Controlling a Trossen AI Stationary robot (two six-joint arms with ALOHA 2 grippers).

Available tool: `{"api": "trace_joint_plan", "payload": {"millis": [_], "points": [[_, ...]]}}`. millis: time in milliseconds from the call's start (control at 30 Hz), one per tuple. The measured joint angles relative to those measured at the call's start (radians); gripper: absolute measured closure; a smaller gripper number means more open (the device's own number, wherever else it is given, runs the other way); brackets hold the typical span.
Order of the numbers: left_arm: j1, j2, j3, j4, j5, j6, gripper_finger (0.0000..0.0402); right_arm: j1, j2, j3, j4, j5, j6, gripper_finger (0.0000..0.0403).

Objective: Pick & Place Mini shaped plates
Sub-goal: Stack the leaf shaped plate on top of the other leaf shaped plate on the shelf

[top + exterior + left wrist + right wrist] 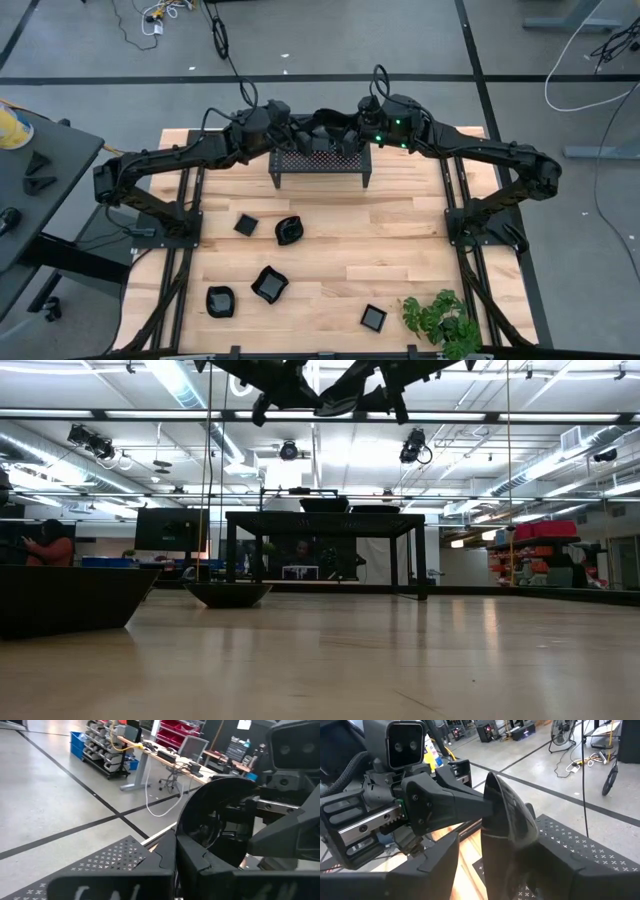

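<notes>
- Mid-air handover above the perforated stand: one mini plate pinched on edge between the two grippers, presumably to reorient it.
- Left gripper clamped on the rim, opposite the right gripper.
- Right gripper's own grasp: cannot tell.
- Five other plates well below, scattered on the table.

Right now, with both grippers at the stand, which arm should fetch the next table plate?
Left, probably. Left gripper and right gripper meet over the stand, but four loose plates lie on the left half, one square plate right.
</notes>
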Motion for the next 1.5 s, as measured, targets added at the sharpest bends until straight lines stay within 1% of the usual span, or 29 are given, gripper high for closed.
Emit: {"api": "trace_joint_plan", "payload": {"millis": [67, 600, 767, 900, 1033, 1300, 1500], "points": [[0.0, 0.0, 0.0, 0.0, -0.012, -0.001, 0.0397, 0.0, 0.0, 0.0, -0.004, 0.0, 0.0, 0.0185], [0.0, 0.0, 0.0, 0.004, -0.012, -0.007, 0.0397, -0.001, 0.0, 0.0, -0.005, 0.005, 0.0, 0.0289], [0.0, 0.0, 0.0, 0.015, -0.015, -0.007, 0.0397, -0.002, 0.0, 0.0, -0.006, 0.012, 0.0, 0.031], [0.0, 0.0, 0.0, 0.03, -0.013, 0.004, 0.0393, -0.002, 0.0, 0.0, -0.006, 0.023, 0.0, 0.0317], [0.0, 0.0, -0.001, 0.04, -0.01, 0.005, 0.0368, 0.0, 0.0, 0.0, -0.015, 0.032, 0.0, 0.0319], [0.001, 0.0, 0.0, 0.068, 0.074, 0.01, 0.0285, 0.0, 0.0, 0.0, -0.014, 0.031, -0.003, 0.032], [0.003, 0.0, 0.0, 0.071, 0.071, 0.003, 0.0231, 0.0, 0.0, 0.0, -0.015, 0.032, -0.001, 0.032]]}}
